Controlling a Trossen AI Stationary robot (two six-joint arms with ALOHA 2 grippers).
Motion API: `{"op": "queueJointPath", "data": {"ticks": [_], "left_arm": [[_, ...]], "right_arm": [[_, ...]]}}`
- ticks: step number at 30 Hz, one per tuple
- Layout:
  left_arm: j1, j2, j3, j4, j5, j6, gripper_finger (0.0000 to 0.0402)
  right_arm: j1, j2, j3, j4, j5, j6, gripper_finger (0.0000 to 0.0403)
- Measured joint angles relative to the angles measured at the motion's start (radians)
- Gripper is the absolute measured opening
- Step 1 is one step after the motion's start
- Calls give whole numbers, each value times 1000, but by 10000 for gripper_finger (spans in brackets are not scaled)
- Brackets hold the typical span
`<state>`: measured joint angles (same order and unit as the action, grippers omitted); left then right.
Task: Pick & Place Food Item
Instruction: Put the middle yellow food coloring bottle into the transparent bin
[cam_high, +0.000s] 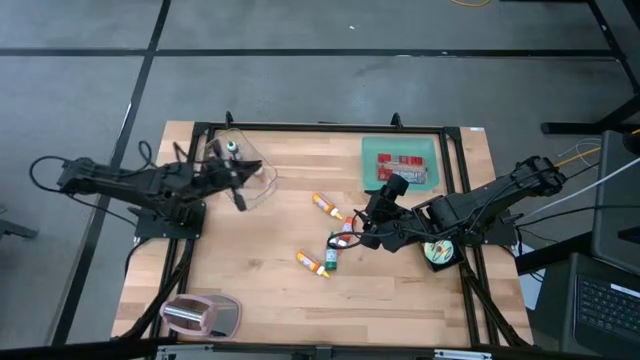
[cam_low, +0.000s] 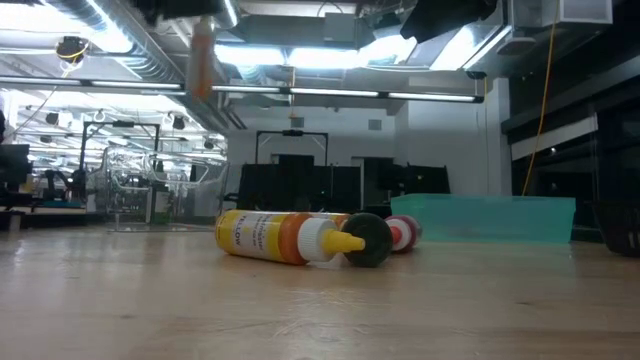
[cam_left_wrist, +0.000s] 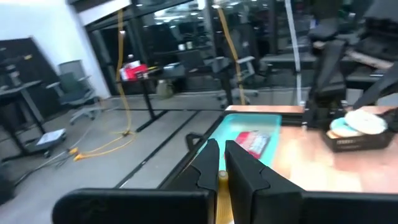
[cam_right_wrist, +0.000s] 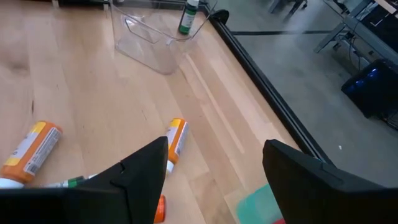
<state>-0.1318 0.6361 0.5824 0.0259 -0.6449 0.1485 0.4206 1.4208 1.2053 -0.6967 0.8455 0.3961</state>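
Bottle (cam_left_wrist: 222, 178) being pinched between the closed fingers of the left gripper (cam_high: 238, 178) over the clear container (cam_high: 250, 170), more bottles (cam_high: 327, 206) lying mid-table (cam_high: 260, 270), right gripper (cam_high: 368, 222) hovering above them, fingers spread, teal tray (cam_high: 400, 150) beyond.

Around the clear container (cam_high: 252, 178): one green-capped bottle (cam_high: 231, 148) inside it, two orange-and-yellow bottles (cam_high: 326, 205) beside it on the table (cam_high: 270, 290), one green-capped bottle (cam_high: 331, 258) farther off, one teal tray (cam_high: 402, 150), one toaster (cam_high: 200, 316)
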Motion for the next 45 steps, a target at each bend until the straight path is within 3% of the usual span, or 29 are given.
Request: {"op": "queueJointPath", "data": {"ticks": [9, 16, 20, 23, 27, 39, 45], "left_arm": [[-31, -274, -138, -226, -197, -71, 7], [-31, -417, -139, -438, -238, -121, 6], [-31, -476, -146, -431, -236, -112, 6], [-31, -491, -150, -420, -273, -106, 6], [-31, -491, -150, -418, -427, -145, 6], [-31, -479, -150, -411, -746, -249, 5], [-30, -448, -151, -419, -741, -250, 5]], "right_arm": [[-1, 0, 0, 2, 3, 0, 258], [-1, 0, 0, 2, 3, 0, 258], [-1, 0, 0, 2, 3, 0, 258], [-1, 0, 0, 2, 3, 1, 258], [-1, 0, 0, 2, 2, 1, 258], [-3, 0, 0, 16, 2, -15, 258], [-12, 0, 0, 32, 0, -49, 258]]}}
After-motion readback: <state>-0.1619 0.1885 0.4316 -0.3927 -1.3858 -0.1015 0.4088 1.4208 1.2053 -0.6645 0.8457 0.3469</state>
